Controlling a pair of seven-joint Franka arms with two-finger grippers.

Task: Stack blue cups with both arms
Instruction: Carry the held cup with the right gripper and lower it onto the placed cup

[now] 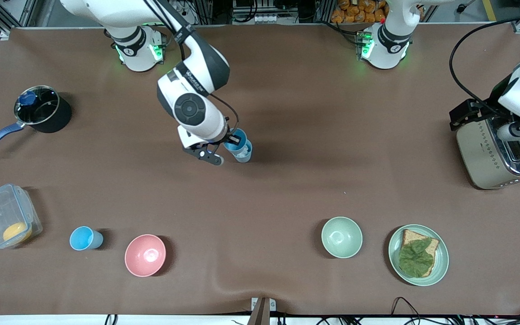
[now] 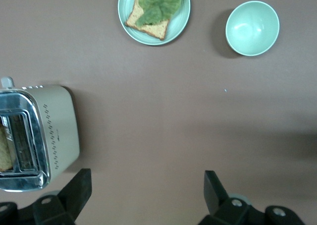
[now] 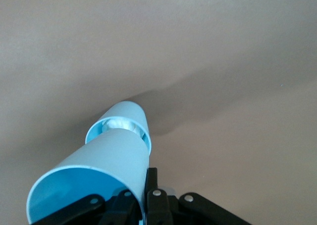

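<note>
The right gripper [image 1: 226, 145] is clenched on the rim of a blue cup [image 3: 94, 178], holding it tilted over a second blue cup [image 1: 243, 152] standing mid-table. A third blue cup [image 1: 85, 238] stands beside the pink bowl [image 1: 145, 255]. The left gripper [image 2: 143, 195] waits by the toaster [image 1: 490, 151], jaws released.

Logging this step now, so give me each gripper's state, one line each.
Left gripper: open, holding nothing, over bare table beside the toaster.
Right gripper: shut on a blue cup, over another blue cup.

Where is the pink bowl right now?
In the front view, the pink bowl sits near the table's front edge toward the right arm's end, beside a lone blue cup.
</note>
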